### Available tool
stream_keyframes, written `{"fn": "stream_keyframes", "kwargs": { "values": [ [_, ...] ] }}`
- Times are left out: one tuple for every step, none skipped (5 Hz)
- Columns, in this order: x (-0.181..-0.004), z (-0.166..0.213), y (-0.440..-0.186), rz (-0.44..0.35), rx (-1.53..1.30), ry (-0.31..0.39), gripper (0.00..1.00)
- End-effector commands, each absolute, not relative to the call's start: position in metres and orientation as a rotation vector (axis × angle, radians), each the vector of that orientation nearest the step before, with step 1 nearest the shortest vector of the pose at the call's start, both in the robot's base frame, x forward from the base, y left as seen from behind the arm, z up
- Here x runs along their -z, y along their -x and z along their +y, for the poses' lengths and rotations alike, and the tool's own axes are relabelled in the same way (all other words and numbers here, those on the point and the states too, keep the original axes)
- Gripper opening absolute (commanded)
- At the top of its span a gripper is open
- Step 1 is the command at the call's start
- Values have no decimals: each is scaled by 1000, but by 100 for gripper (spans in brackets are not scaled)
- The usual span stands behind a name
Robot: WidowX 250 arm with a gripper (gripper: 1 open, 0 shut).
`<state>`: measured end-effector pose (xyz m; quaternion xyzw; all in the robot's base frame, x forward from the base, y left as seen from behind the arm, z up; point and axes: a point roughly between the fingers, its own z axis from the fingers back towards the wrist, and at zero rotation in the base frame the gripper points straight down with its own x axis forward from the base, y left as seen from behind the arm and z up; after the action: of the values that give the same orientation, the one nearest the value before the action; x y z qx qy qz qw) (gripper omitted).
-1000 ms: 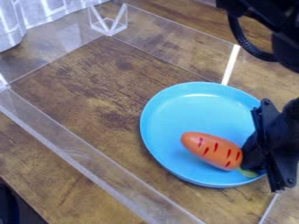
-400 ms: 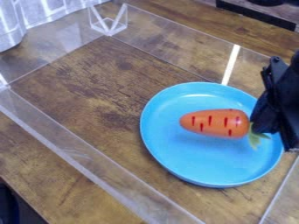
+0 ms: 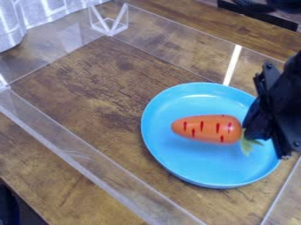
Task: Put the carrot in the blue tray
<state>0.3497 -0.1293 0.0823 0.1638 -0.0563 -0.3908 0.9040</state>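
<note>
The carrot point(image 3: 206, 130) is a stubby orange toy with dark stripes. It hangs roughly level just above the blue tray point(image 3: 188, 171), its tip pointing left. My black gripper point(image 3: 251, 138) comes in from the right edge and is shut on the carrot's stem end. A bit of light green stem point(image 3: 247, 150) shows below the fingers. The tray is a round bright blue dish lying on the wooden table at lower right, partly covered by the gripper on its right side.
Clear acrylic walls point(image 3: 70, 132) fence the wooden table point(image 3: 106, 83) on the left and front. A small clear stand point(image 3: 112, 18) sits at the back, and a pale ribbed object point(image 3: 10, 31) is at the top left corner.
The gripper has risen with the carrot in it. The carrot has come up off the tray floor and now hangs higher and nearly level.
</note>
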Motion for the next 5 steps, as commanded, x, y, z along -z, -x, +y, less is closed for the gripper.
{"fn": "stream_keyframes", "kwargs": {
  "values": [
    [-111,-139,-346,-201,815,-331,100],
    [-112,-140,-340,-199,821,-335,0],
    [-111,-144,-341,-200,829,-333,100],
    [-111,-147,-341,-199,840,-334,100],
    [-104,-143,-340,-178,829,-337,100]
  ]
}}
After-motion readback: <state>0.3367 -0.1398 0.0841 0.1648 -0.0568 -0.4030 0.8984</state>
